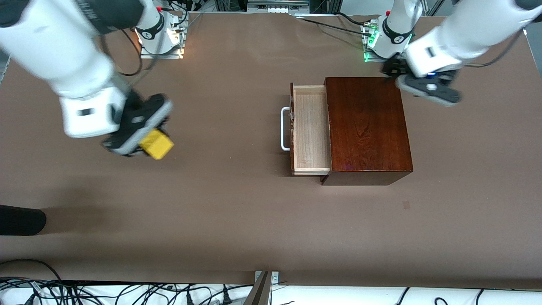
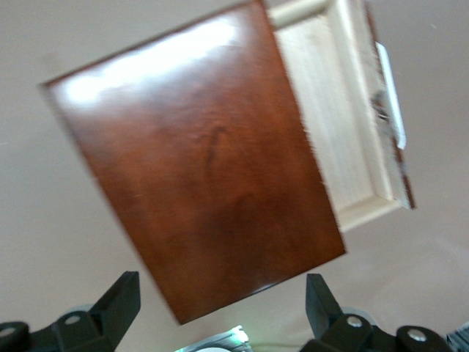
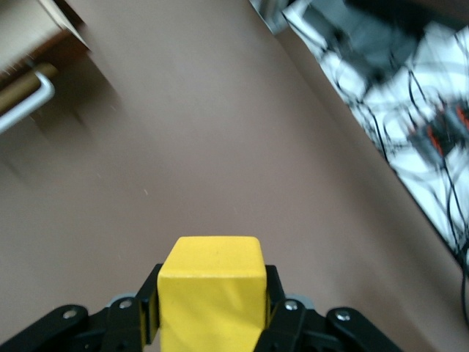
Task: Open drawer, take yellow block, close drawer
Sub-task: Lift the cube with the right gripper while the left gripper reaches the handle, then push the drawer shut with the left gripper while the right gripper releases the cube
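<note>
My right gripper point(image 1: 149, 146) hung above bare table toward the right arm's end, its fingers point(image 3: 149, 308) clamped on the yellow block point(image 1: 157, 144), a smooth, matte cube with one corner turned toward the front camera. The drawer point(image 1: 310, 129), a pale raw-wood tray, stood pulled out of the glossy dark-brown box point(image 1: 367, 127), its long axis running nearer-to-farther, its white bar handle point(image 1: 284, 129) facing the right arm's end. My left gripper point(image 1: 425, 87) was moving fast beside the box's farther corner, fingers point(image 2: 117, 301) spread wide, holding nothing.
</note>
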Available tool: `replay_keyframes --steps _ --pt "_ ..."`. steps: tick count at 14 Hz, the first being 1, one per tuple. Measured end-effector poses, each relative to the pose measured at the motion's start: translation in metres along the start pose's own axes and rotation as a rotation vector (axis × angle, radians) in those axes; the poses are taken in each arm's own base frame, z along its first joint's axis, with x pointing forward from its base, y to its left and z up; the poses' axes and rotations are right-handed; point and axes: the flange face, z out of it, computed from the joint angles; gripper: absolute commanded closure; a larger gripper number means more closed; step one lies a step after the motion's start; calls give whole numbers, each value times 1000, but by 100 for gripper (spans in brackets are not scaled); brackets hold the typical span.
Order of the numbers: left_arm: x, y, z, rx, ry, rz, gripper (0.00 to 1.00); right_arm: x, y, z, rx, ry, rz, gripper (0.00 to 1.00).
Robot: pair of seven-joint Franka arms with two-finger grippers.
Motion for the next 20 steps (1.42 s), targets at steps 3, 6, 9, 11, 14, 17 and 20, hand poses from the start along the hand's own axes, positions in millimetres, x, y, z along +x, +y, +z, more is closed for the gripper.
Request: replay_keyframes --steps 3,6,9,11,14,17,20 --pt "26 54 30 -11 -32 103 0 -51 37 19 25 -72 110 100" --pt "62 129 58 -46 -44 233 0 -101 67 65 60 -185 309 100" --pt "79 212 87 -41 -63 338 0 -124 69 118 81 -268 513 100" --pt "92 229 95 -48 -28 353 0 -129 65 146 82 -290 576 100" --pt "124 229 114 -65 88 446 0 -143 58 199 72 -290 635 100" --pt "154 234 164 -60 138 608 0 -166 44 260 56 -282 704 100" --pt "168 246 210 112 137 838 0 -189 27 307 29 -243 769 100"
